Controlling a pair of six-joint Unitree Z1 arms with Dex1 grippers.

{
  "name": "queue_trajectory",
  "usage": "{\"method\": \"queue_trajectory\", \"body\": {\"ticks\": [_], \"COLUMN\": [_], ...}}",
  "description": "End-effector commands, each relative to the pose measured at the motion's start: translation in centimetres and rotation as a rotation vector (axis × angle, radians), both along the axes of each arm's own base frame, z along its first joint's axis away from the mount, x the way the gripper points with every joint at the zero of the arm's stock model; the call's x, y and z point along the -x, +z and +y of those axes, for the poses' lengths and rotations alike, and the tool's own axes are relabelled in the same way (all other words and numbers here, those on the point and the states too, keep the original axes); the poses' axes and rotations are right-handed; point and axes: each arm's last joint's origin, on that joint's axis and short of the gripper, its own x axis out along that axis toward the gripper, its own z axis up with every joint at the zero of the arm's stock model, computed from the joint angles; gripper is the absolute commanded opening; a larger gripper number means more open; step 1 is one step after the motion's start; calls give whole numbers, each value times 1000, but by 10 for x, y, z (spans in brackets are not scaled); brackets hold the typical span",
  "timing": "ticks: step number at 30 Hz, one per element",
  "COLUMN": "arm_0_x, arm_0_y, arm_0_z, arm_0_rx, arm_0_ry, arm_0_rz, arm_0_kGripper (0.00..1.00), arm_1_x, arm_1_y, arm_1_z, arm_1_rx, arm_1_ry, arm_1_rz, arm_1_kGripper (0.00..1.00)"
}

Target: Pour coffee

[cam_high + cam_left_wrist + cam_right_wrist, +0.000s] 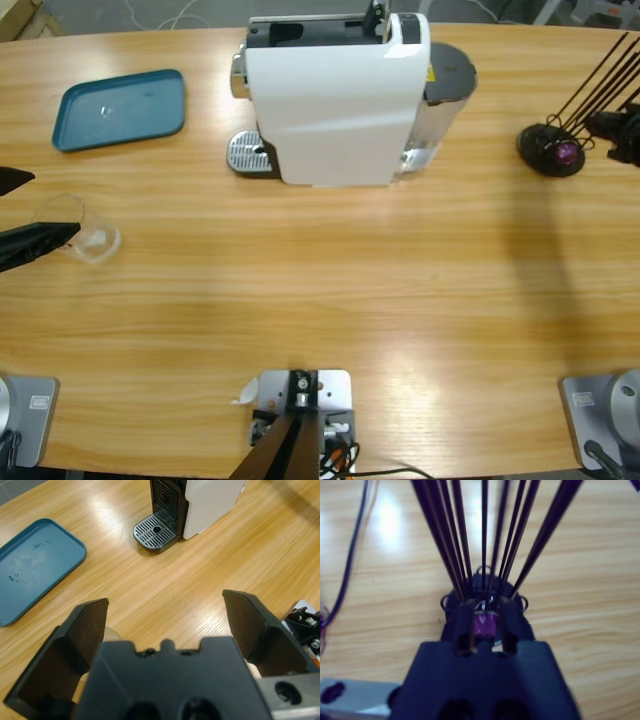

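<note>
Gaping wide and empty, left tool (165,625) is hovering beside glass (88,236), while right tool (480,625) is reaching for purple capsule (483,624); grasping capsule likely comes next.

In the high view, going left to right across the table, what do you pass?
Left gripper at the left edge → clear glass → teal tray → white coffee machine → black capsule holder, where the right gripper sits.
</note>
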Motion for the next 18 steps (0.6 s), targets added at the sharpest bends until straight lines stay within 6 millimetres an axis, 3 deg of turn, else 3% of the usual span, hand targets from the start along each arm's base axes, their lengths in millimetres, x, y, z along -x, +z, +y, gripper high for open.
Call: {"method": "queue_trajectory", "body": {"ticks": [1,12,18], "arm_0_x": [5,7,8], "arm_0_y": [-13,-15,-15], "arm_0_z": [5,7,8], "arm_0_rx": [-13,-13,-10], "arm_0_ry": [11,11,3], "arm_0_rz": [39,39,41], "arm_0_kGripper": [982,982,982], "arm_1_x": [5,15,16], "arm_1_y": [-28,-36,-52], "arm_1_z": [-3,-4,0], "arm_1_rx": [7,-3,-7], "arm_1_ry": [-43,-44,-44], "arm_1_rz": [105,33,67], "arm_1_kGripper": [250,250,250]}}
